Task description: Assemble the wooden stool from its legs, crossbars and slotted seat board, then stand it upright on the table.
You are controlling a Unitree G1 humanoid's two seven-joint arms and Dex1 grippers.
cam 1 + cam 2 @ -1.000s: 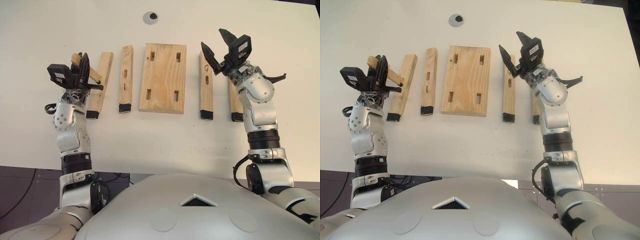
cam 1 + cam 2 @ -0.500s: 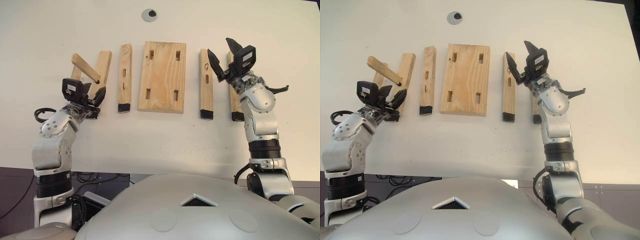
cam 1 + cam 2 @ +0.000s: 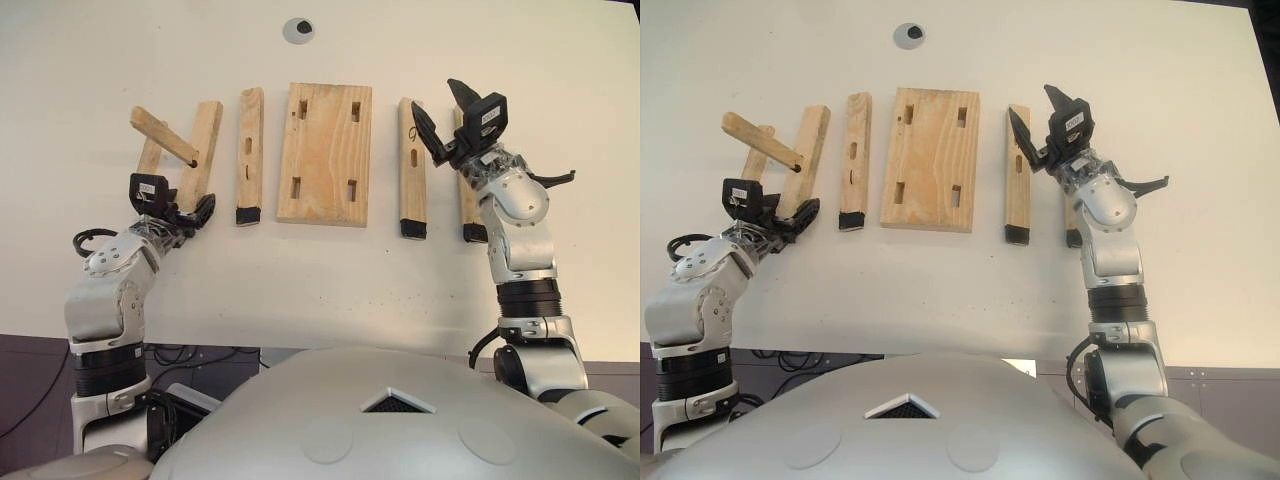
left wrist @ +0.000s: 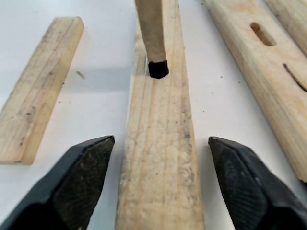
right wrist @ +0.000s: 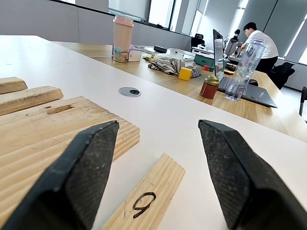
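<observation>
The slotted seat board (image 3: 325, 155) lies flat mid-table with two legs on each side. A crossbar (image 3: 160, 136) stands tilted out of the slot in the far-left leg (image 3: 200, 160), its dark end in the slot (image 4: 158, 68). A second crossbar (image 3: 149, 158) lies flat beside that leg. My left gripper (image 3: 188, 211) is open, straddling the near end of that leg (image 4: 160, 172) without touching it. My right gripper (image 3: 436, 100) is open in the air above the leg marked 9 (image 5: 144, 206). The far-right leg (image 3: 470, 205) is partly hidden by my right arm.
A round grey grommet (image 3: 299, 31) sits in the table behind the seat board. The second leg from the left (image 3: 250, 155) lies between the far-left leg and the board. White tabletop (image 3: 330, 270) stretches bare toward the near edge.
My left gripper has let go of the crossbar, left it standing in the leg's slot, and drawn back toward the near end of the leg. My right gripper shifted slightly right.
</observation>
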